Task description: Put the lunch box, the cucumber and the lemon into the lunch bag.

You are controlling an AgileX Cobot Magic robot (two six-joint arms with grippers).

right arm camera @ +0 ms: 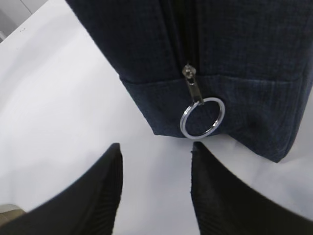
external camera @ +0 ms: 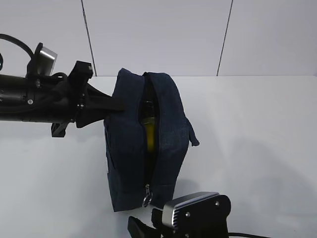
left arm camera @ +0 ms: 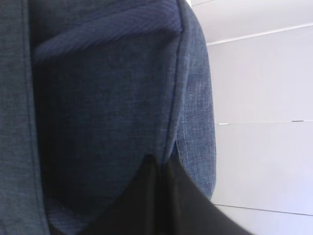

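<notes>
Right gripper [right arm camera: 155, 188] sits low at 6 o'clock of the exterior view, jaws apart and empty, just short of the silver ring pull [right arm camera: 202, 117] hanging from the zipper at the near end of the lunch bag [external camera: 143, 141]. The bag stands upright on the white table [external camera: 257, 139], zip gap partly open with something yellowish showing inside. Left gripper [external camera: 115, 105] comes in from 9 o'clock, fingers [left arm camera: 161, 205] closed together, pinching the bag's navy fabric on its left side.
</notes>
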